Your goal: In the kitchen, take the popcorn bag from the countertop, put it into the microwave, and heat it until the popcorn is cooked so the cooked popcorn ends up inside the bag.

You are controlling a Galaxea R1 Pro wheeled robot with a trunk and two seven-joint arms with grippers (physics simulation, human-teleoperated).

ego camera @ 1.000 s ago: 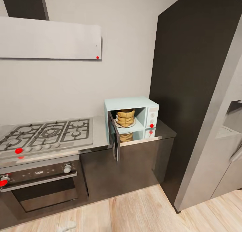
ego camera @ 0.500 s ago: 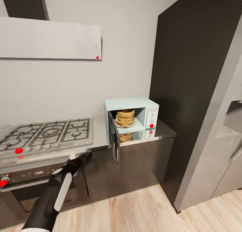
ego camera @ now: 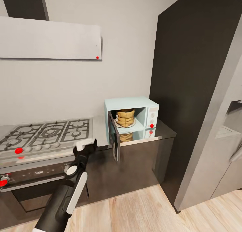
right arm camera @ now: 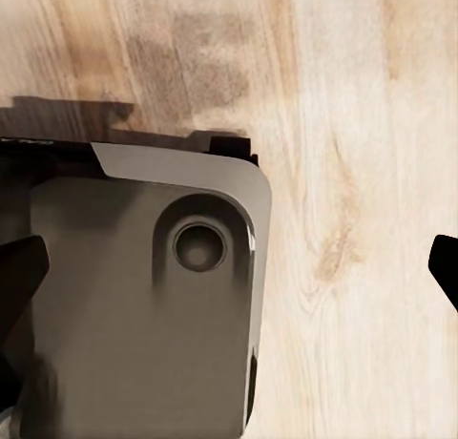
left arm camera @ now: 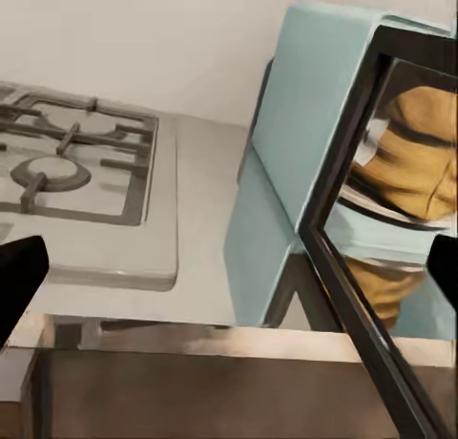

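Pale-blue and boxy, the microwave is sitting at the right end of the bench, close to the back wall, and its dark glass door is standing open, swung out past the bench's front edge. You are looking at the popcorn bag resting upright inside the cavity, a tan-brown sack with its rolled rim up, sitting on a pale plate; the glossy slab in front is mirroring it. In your left wrist view the microwave's blue side wall is facing you, and the bag is showing through the glass of the open door.

Your left gripper is reaching up in front of the bench's front edge, between the gas hob and the open door, apart from both. Its fingers are spread wide apart and are gripping nothing: in the left wrist view one dark fingertip is sitting at each side of the picture with the hob's corner and the bench between them.

Your right gripper's fingers are likewise parted and empty, hanging over the wooden floor and a grey part of the robot's base.

Below the hob the black oven is facing you from the cabinet front.
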